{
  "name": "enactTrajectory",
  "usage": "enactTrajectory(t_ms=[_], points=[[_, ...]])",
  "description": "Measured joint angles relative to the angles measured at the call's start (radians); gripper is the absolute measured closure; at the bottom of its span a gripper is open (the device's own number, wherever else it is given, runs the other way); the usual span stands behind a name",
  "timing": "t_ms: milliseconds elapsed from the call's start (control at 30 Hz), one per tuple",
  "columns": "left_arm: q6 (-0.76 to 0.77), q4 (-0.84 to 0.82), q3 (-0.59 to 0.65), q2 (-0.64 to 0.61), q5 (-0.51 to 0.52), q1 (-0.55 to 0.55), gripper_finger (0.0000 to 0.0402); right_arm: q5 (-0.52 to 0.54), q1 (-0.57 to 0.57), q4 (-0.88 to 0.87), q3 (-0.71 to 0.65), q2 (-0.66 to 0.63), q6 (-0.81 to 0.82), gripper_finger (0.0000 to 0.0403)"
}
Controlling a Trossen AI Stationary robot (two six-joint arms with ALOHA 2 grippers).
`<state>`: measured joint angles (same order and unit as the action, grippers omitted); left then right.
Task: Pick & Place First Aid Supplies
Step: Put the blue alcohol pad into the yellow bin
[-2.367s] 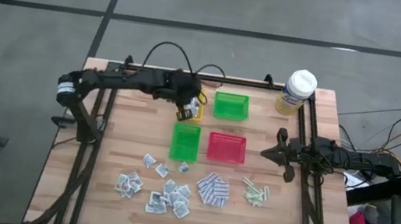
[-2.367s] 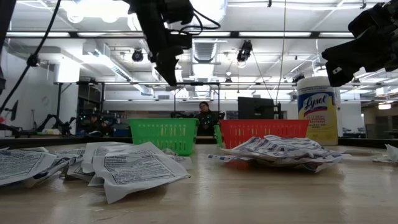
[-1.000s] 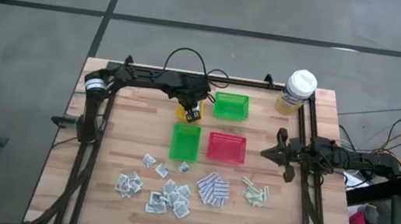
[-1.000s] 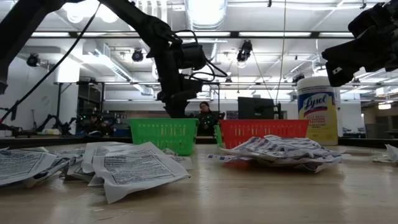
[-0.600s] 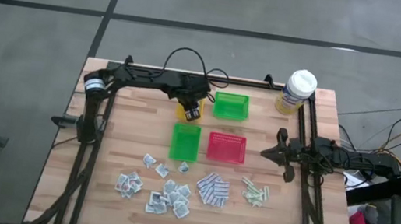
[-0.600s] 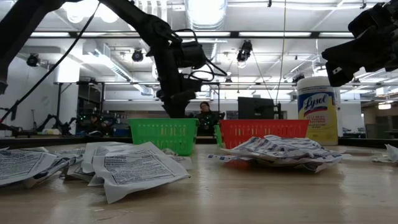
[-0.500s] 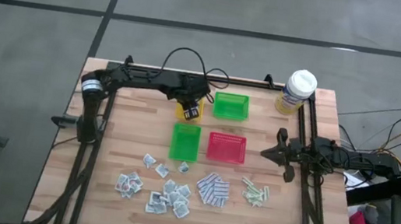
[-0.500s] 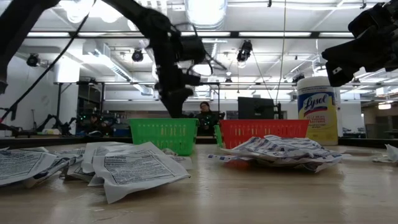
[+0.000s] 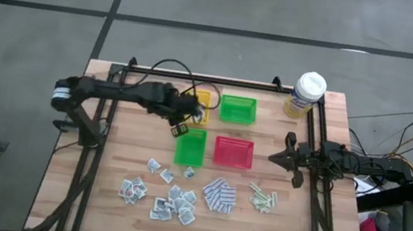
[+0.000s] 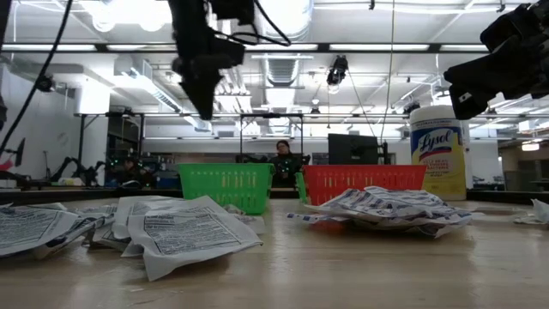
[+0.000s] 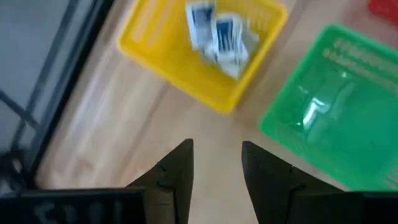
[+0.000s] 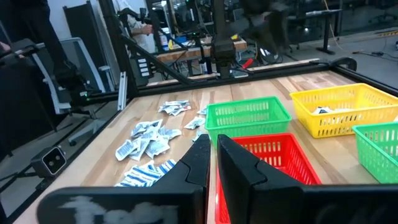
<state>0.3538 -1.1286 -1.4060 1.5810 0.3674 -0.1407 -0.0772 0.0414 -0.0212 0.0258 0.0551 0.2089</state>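
A: Where is the left gripper point(image 9: 181, 130)?

B: It hangs over the bare wood of the table point(image 9: 120, 152), between the yellow tray point(image 9: 201, 100) and the nearer green tray point(image 9: 191, 146). Its two dark fingers point(image 11: 176, 180) stand a little apart, with nothing between them.

A: And the little packets?

B: Two or three white-and-blue sachets point(image 11: 217, 36) lie inside the yellow tray, in front of the open jaws and not touching them. The tray has thin plastic walls with slits in them.

A: What about the rest of the supplies?

B: They lie loose near the front edge of the table. A scatter of squarish white-grey sachets point(image 9: 167, 197) sits toward the front left. A heap of blue-and-white patterned pads point(image 9: 219, 195) is just right of them. A few pale green strips point(image 9: 263, 197) lie farther right. From table height the sachets look flat and crinkly, with small print on them.

A: Are the other trays full?

B: The red tray point(image 9: 233, 152) is empty. The far green tray point(image 9: 238, 109) sits beside the yellow one. The nearer green one is empty.

A: And the right gripper point(image 9: 273, 156)?

B: It waits above the table's right edge, pointing at the red tray. Its fingers are nearly together and hold nothing.

A: Anything else?

B: A yellow canister with a white lid point(image 9: 305, 94) stands at the far right corner.
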Motion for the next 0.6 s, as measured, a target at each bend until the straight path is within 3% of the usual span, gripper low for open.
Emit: enactTrajectory(t_ms=[167,367,600], points=[[0.194,-0.068,0.075,-0.066,-0.074,0.076,0.0268,0.000,0.000,0.000,0.000,0.000,0.000,0.0374],[0.430,-0.068,0.173,-0.139,-0.268,0.159,0.0268,0.000,0.000,0.000,0.000,0.000,0.000,0.0374],[0.711,-0.025,0.276,-0.189,-0.385,0.272,0.0268,0.000,0.000,0.000,0.000,0.000,0.000,0.0374]])
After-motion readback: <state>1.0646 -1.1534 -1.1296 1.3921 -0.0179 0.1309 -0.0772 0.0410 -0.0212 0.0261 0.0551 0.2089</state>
